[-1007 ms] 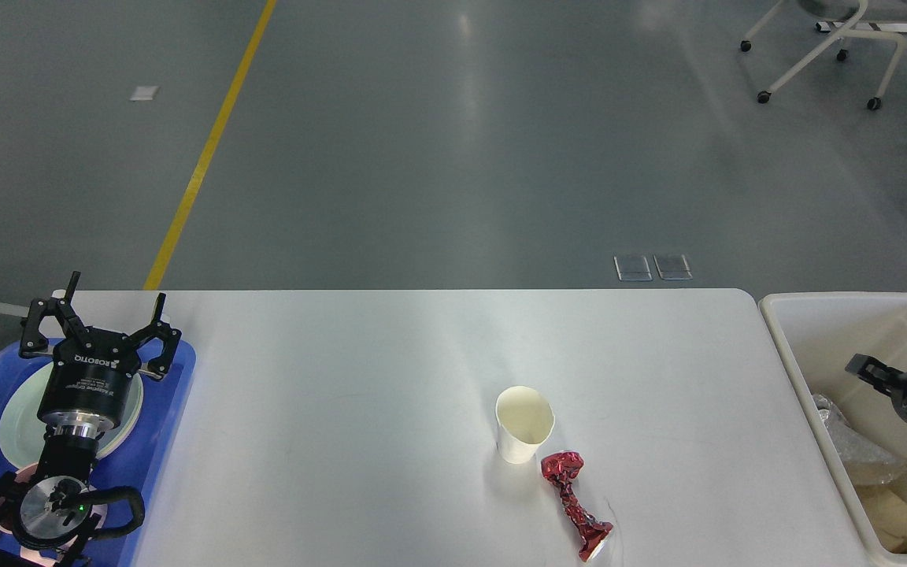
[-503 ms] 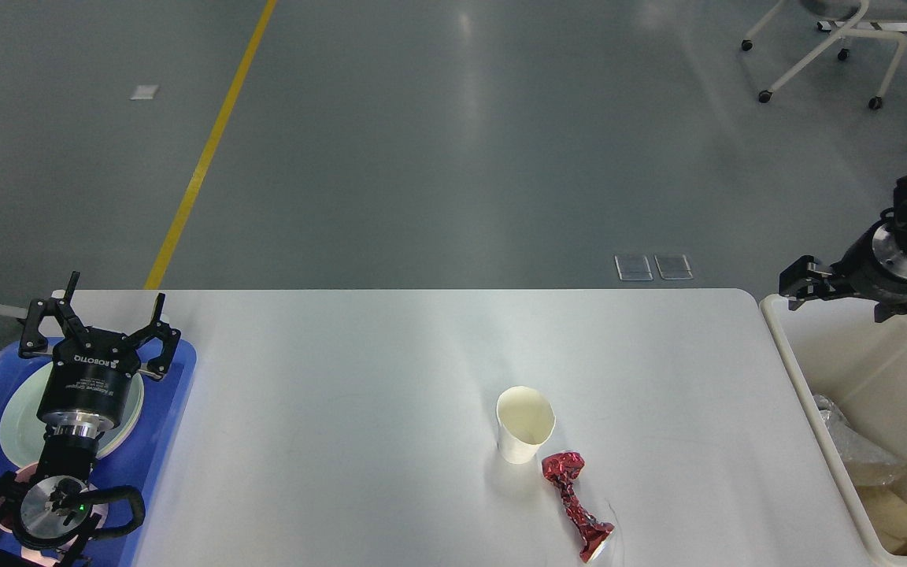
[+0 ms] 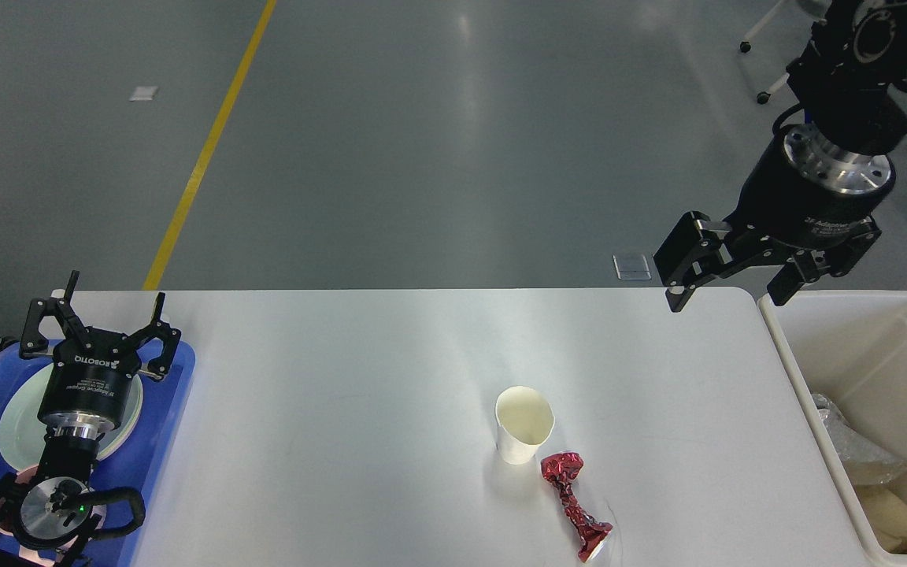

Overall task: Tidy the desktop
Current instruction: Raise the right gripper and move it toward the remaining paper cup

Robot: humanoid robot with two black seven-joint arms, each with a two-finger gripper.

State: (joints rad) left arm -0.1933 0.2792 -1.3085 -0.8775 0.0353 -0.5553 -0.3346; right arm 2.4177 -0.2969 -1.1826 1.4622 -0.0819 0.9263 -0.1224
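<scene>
The white desktop [image 3: 359,370] fills the lower part of the head view. A white paper cup [image 3: 524,424] stands upright right of centre. A crumpled red foil wrapper [image 3: 573,504] lies just in front of it, at its right. My left gripper [image 3: 99,311] is open and empty above the blue tray at the far left. My right gripper [image 3: 725,298] is open and empty, raised over the desktop's far right corner, well behind the cup.
A blue tray [image 3: 170,394] holding a pale plate [image 3: 16,417] sits at the left edge under my left arm. A cream bin [image 3: 808,362] with crumpled wrapping inside stands off the desktop's right end. A wheeled chair stands on the floor far right.
My right arm has risen out of the cream bin and swung up and to the left, its gripper now above the desktop's far right corner. The left arm, cup and wrapper have not moved.
</scene>
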